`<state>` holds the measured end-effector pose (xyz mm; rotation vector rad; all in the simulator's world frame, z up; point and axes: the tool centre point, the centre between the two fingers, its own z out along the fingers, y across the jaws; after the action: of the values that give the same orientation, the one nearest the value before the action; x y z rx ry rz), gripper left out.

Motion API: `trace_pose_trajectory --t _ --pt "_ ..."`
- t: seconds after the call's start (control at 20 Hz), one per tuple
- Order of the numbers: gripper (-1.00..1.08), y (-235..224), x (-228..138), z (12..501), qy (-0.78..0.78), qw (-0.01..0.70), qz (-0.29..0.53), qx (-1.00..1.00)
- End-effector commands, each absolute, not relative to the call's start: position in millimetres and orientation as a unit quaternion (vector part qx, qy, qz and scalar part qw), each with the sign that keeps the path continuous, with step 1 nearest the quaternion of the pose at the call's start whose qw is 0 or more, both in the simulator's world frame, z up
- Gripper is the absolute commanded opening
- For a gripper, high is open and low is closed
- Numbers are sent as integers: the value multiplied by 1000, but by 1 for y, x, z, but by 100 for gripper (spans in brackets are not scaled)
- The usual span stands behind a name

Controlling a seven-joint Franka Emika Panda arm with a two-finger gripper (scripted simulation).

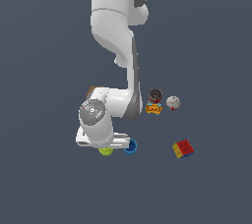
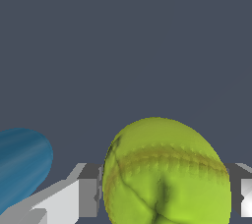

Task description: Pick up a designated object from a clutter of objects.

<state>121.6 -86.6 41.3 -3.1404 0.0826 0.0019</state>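
Note:
The yellow-green tennis ball (image 1: 105, 151) peeks out under the arm's white hand in the exterior view. In the wrist view the tennis ball (image 2: 165, 174) fills the gap between the two fingers, and its seam shows. My gripper (image 2: 165, 193) stands around the ball, with the grey pads (image 2: 91, 191) against its two sides, so it is shut on the ball. In the exterior view the gripper (image 1: 106, 147) is mostly hidden by the hand. The blue cup (image 1: 131, 146) lies just beside the ball toward the exterior view's right, and it also shows in the wrist view (image 2: 22, 164).
A red-orange can (image 1: 154, 101) and a white baseball (image 1: 173, 102) lie behind, toward the exterior view's right. A multicoloured puzzle cube (image 1: 183, 148) lies farther right. A corner of the brown box (image 1: 91, 90) shows behind the arm.

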Motion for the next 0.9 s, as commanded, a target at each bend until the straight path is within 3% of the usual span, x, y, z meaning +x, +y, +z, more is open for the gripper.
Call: trace_pose_trajectory --t 0.0,0.85 --pt "-100 -87 122 41 26 0 0 -1000" --pt "-100 -87 114 57 26 0 0 -1000"
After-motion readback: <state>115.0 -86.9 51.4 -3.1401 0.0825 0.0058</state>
